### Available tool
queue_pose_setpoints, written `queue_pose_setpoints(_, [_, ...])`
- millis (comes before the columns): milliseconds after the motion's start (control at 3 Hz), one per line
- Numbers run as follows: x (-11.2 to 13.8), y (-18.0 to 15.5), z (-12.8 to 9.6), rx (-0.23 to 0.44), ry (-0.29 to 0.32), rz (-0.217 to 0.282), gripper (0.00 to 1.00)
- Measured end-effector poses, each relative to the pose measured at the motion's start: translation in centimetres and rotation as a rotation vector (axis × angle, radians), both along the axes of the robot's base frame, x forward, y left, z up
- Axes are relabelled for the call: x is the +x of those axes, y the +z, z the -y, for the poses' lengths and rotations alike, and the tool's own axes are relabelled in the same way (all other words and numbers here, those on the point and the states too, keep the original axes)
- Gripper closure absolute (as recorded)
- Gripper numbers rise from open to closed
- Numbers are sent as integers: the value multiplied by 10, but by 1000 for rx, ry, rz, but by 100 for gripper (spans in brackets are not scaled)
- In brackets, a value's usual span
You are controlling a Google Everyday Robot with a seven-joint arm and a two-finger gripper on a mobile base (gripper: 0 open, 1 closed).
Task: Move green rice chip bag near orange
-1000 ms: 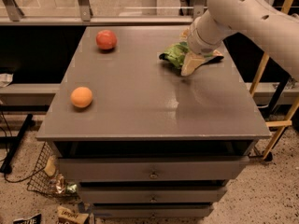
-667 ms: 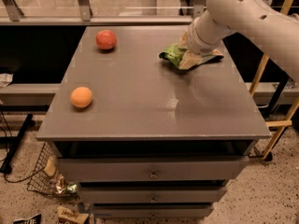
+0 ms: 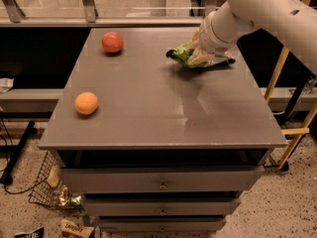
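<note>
Green rice chip bag (image 3: pixel 184 53) at far side of table (image 3: pixel 148 118). Claw (image 3: pixel 199 56) sits right on bag; closed. Step: grabbing. Next: lift bag, carry across to orange (image 3: pixel 86 103), well apart.

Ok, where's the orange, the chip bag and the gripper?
orange (image 3: pixel 86 103): camera view, middle of the fruit.
bag (image 3: pixel 179 53): camera view, its green left end.
gripper (image 3: pixel 200 56): camera view, its tip, right over the bag.
</note>
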State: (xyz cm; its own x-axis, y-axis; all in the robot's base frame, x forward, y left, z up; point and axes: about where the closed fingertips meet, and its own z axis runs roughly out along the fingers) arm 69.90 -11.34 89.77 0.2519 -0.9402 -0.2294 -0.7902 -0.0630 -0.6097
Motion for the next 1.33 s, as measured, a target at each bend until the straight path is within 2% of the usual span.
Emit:
queue_pose_setpoints(333, [-19,40,-18,74,95,58,100])
queue_pose_setpoints(667, [-19,40,-18,74,95,58,100])
queue_pose_setpoints(1000, [-28,39,-40,76,155,46,100])
queue_pose_setpoints(1333, [-46,43,-76,75,263,40,100])
